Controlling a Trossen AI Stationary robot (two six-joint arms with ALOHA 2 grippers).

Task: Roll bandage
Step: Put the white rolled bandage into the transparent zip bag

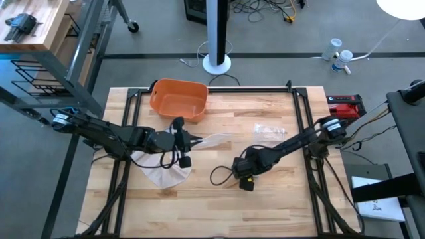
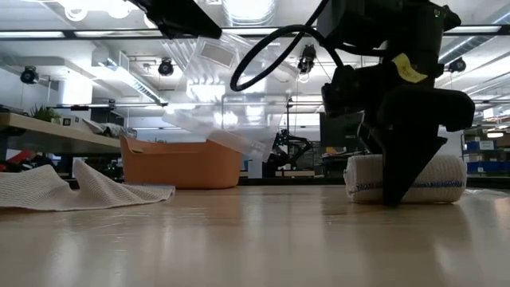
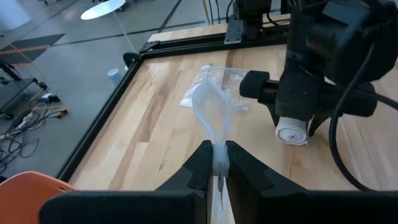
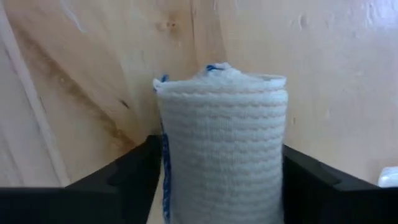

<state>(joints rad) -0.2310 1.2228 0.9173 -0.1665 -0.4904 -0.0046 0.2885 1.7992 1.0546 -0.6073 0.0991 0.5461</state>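
Wooden table [image 1: 219,192] bears bandage roll [image 2: 410,177], orange bin [image 1: 178,99].

— Item: legible text, labels, brands, numbers, signs?

— None I can read. The rolled bandage [image 2: 406,177] lying between the fingers of my right claw [image 4: 217,186] carries a line of blue print along one end, too small to make out from the low camera. A yellow tag [image 2: 404,67] sits on my right arm's housing; any marks on it are illegible. The red device [image 1: 345,105] at the table's edge shows no readable lettering from above.
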